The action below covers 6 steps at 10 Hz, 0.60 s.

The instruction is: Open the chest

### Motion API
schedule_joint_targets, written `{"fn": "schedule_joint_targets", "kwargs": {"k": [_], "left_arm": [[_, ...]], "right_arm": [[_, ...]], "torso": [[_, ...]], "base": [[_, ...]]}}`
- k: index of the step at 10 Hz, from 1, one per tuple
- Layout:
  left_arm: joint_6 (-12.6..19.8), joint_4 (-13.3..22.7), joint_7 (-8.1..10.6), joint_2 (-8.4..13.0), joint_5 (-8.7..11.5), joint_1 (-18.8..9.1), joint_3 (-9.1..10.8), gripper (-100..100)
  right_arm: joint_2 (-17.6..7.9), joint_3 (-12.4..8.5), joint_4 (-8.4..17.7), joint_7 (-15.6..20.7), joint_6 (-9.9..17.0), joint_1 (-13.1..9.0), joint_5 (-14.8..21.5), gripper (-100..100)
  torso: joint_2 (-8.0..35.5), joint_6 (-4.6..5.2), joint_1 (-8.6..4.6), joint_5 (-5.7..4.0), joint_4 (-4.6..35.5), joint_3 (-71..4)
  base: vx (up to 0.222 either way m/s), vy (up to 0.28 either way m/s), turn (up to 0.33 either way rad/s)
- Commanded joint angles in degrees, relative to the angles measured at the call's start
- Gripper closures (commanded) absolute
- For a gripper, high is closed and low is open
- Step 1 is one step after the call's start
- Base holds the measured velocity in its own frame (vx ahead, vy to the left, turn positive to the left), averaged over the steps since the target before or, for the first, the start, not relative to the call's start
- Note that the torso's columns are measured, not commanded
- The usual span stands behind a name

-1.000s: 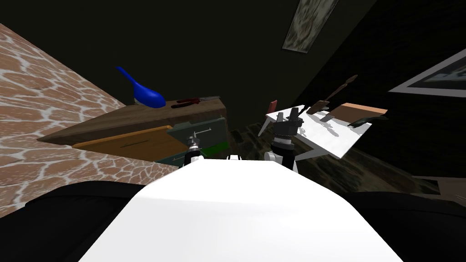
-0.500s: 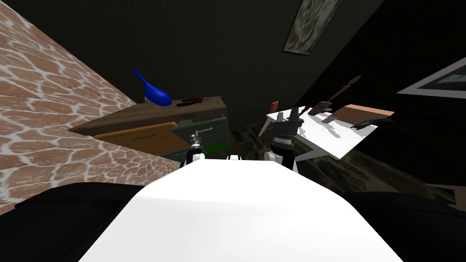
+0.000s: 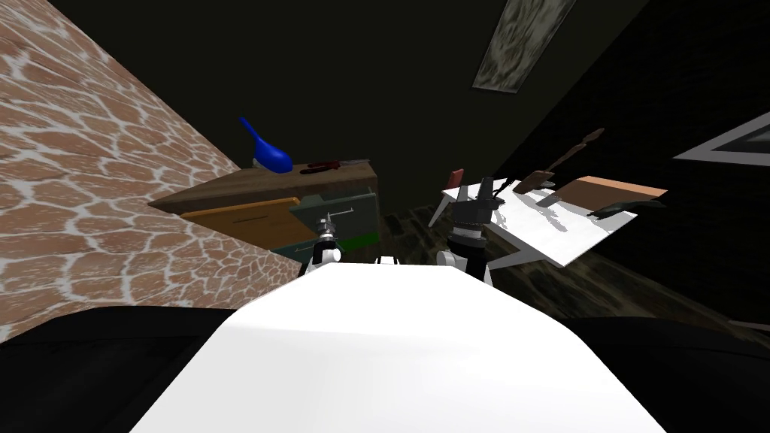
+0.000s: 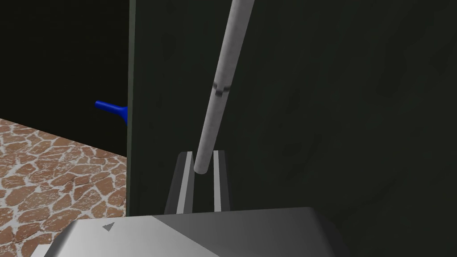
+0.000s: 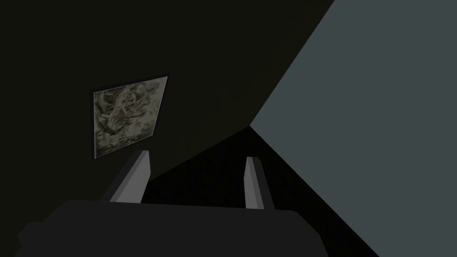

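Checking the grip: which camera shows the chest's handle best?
The left wrist view: the grey handle looms close, its end clamped in the left gripper. The head view shows it tiny on the drawer front. The right wrist camera points elsewhere.

A brown stone-patterned surface (image 3: 90, 165) with white joints runs along the left. A blue long-necked object (image 3: 267, 154) lies just beside a red-handled tool (image 3: 319, 167). To the right, a white bench (image 3: 556, 229) carries a brown board (image 3: 601, 188), a dark long-handled tool (image 3: 571, 154) and a small red thing (image 3: 453, 179) at its far left corner. A mottled picture (image 3: 519, 41) hangs on the dark wall.
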Motion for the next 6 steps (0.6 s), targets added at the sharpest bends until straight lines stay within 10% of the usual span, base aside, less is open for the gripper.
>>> {"fn": "schedule_joint_targets", "kwargs": {"k": [1,6], "left_arm": [[-1.2,4.0,2.34,2.1,-1.1,-3.4,-1.27,100],[-1.2,8.9,2.34,2.1,-1.1,-5.5,-1.27,100]], "right_arm": [[0.0,0.0,0.0,0.0,0.0,0.0,0.0,0],[0.0,0.0,0.0,0.0,0.0,0.0,0.0,0]], "torso": [[-0.2,-0.06,0.07,0.1,-0.2,-0.1],[-0.3,0.09,-0.05,0.11,-0.2,-0.2]], "base": [[-0.07,-0.065,0.193],[-0.03,-0.019,0.024]]}}
